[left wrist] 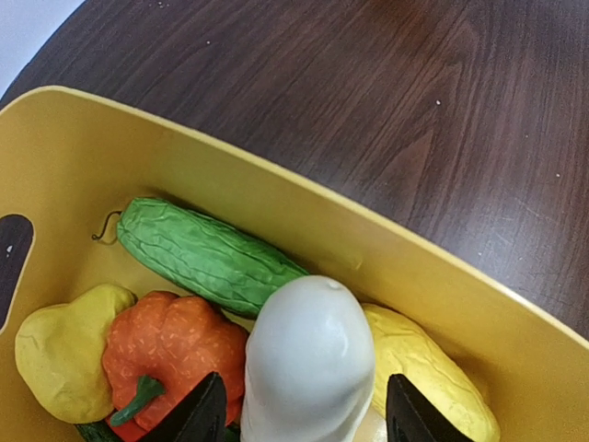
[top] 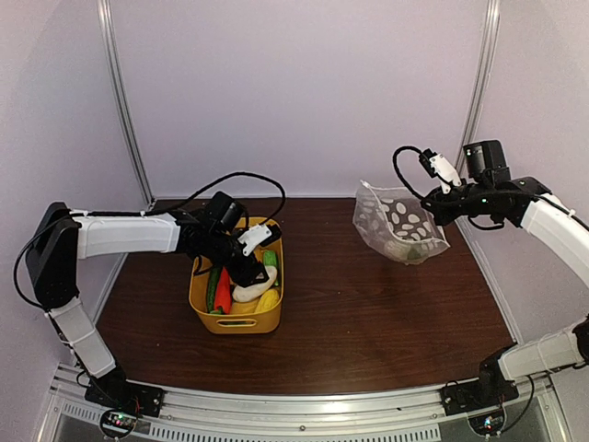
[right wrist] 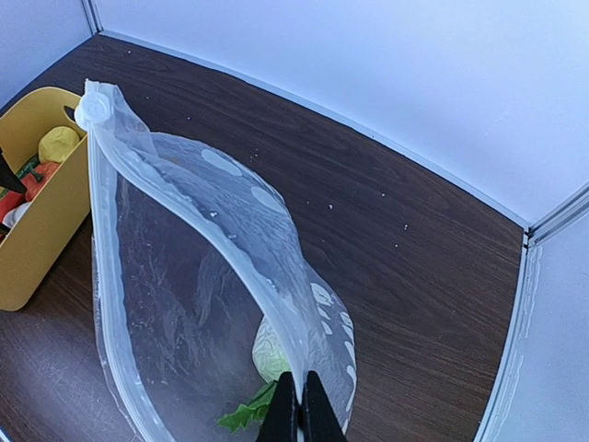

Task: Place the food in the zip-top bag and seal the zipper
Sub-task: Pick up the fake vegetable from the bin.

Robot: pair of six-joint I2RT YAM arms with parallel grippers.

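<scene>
A white piece (left wrist: pixel 308 331) of the food is seen standing up in the yellow tub (left wrist: pixel 276 198), framed by the left gripper (left wrist: pixel 306 378), whose jaws are spread to either side of it with only slim gaps showing; no firm hold can be made out. The piece is crowded by a green cucumber (left wrist: pixel 207 258) lying along the tub wall behind it, an orange pumpkin (left wrist: pixel 170 354) and a rounded yellow piece (left wrist: pixel 60 354) on one side, and a long yellow piece (left wrist: pixel 423 368) on the other. The tub's wall is close on all sides, while bare dark table (top: pixel 368 313) is left open between tub and bag.

The zip-top bag (right wrist: pixel 184 276) is held up off the table, well apart from the tub, near the back wall (top: pixel 304 92). Its edge is pinched by the right gripper (right wrist: pixel 300 410), fingers pressed together. The zipper (right wrist: pixel 95 212) is parted, the mouth gaping upward. A pale green piece (right wrist: pixel 271 354) is seen inside, well below the fingers.
</scene>
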